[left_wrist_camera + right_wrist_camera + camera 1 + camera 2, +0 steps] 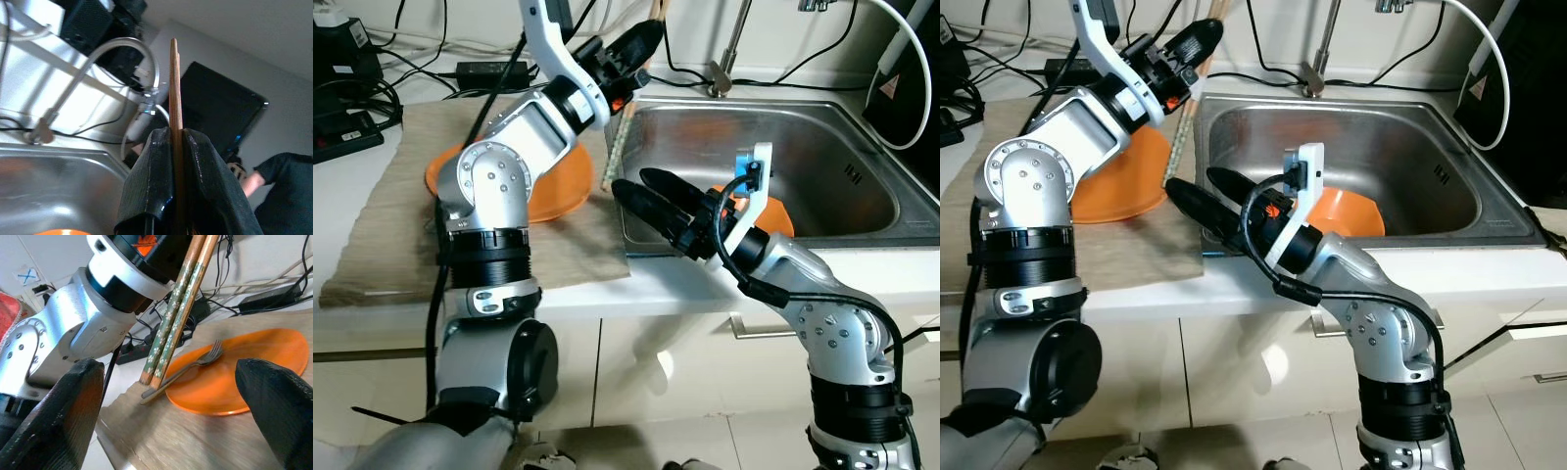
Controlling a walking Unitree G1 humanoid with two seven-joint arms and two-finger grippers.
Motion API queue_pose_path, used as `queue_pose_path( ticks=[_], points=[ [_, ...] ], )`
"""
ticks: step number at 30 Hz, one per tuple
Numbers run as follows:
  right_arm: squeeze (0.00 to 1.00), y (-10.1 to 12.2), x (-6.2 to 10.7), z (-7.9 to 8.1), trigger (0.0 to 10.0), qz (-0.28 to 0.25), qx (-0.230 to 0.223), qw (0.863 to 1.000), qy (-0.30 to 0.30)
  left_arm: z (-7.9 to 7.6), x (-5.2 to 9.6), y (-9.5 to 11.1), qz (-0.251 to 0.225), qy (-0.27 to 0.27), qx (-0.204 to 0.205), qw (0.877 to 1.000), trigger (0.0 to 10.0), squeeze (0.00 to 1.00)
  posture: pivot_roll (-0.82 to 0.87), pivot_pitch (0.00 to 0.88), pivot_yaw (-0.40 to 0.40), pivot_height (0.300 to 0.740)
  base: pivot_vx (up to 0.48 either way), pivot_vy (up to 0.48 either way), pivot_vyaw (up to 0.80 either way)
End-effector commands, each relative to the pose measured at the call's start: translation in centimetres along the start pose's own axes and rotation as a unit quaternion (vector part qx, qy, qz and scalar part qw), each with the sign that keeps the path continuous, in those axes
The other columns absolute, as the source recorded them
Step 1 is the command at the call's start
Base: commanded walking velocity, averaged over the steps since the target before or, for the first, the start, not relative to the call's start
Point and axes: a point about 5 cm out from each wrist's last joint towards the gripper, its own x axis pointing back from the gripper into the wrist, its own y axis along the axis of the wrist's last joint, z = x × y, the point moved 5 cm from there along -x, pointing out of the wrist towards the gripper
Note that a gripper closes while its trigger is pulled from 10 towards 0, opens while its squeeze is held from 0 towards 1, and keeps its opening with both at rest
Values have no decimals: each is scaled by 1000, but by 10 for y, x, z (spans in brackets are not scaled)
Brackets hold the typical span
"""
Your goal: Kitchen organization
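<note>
My left gripper (644, 41) is raised over the counter by the sink's left rear corner, shut on a pair of wooden chopsticks (625, 113) with green patterned lower ends that hang down to the sink's left rim. On the beige mat (382, 230) lies an orange plate (563, 186); the right wrist view shows a fork (195, 363) resting on its edge. My right gripper (632, 182) hovers open at the sink's front left corner, pointing toward that plate, its fingers (54, 416) wide apart with nothing between them. Another orange dish (1349, 211) lies in the steel sink (832, 147).
A faucet (729, 49) stands behind the sink. Black cables, a power strip (342, 132) and an adapter lie at the counter's back left. A white hose (891, 78) hangs at the right. A person (281, 196) stands in the background of the left wrist view.
</note>
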Motion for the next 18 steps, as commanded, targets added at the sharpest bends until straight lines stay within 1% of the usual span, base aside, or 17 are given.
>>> queue_pose_path(
  ticks=[1, 2, 3, 4, 5, 6, 7, 8, 9, 10, 18],
  points=[
    [969, 5, 0, -4, 10000, -8, -4, 1000, -10, -8, 1, -3, 6, -14, 6, 1000, 0, 0, 33, 35, -65, 740, 0, 0, 0],
    [796, 5, 0, -4, 10000, -10, -7, 1000, -9, -10, 2, -4, 8, -21, 13, 1000, 0, 0, 33, 36, -64, 740, 0, 0, 0],
    [796, 6, -1, -3, 10000, -10, -10, 1000, -8, -12, 2, -5, 9, -24, 18, 1000, 0, 0, 33, 36, -64, 740, 0, 0, 0],
    [0, 5, -1, -3, 10000, -10, -12, 1000, -6, -15, 3, -6, 10, -34, 32, 999, 0, 0, 33, 36, -64, 740, 0, 0, 0],
    [0, 5, -1, -3, 10000, -10, -13, 1000, -5, -17, 3, -6, 10, -40, 42, 998, 0, 0, 33, 36, -63, 740, 0, 0, 0],
    [0, 5, -2, -2, 9647, -11, -18, 1000, -2, -22, 4, -5, 8, -55, 56, 997, 0, 0, 33, 37, -62, 740, 0, 0, 0],
    [0, 5, -2, -1, 3294, -13, -25, 1000, 2, -27, 4, -7, 13, -68, 58, 996, 0, 0, 34, 38, -63, 740, 0, 0, 0],
    [0, 5, -2, -1, 3294, -13, -25, 1000, 2, -27, 4, -7, 13, -68, 58, 996, 0, 0, 34, 38, -63, 740, 0, 0, 0],
    [0, 5, -3, 0, 3294, -15, -30, 999, 5, -31, 5, -9, 17, -76, 60, 995, 0, 0, 34, 38, -63, 740, 0, 0, 0],
    [0, 5, -3, 2, 0, -19, -42, 999, 13, -37, 6, -12, 25, -90, 62, 994, 0, 0, 34, 41, -61, 740, 0, 0, 0],
    [0, 2, -3, 6, 0, -17, -60, 998, 26, -44, 7, -19, 36, -98, 83, 991, 0, 0, 35, 45, -55, 740, 0, 0, 0]
  ],
)
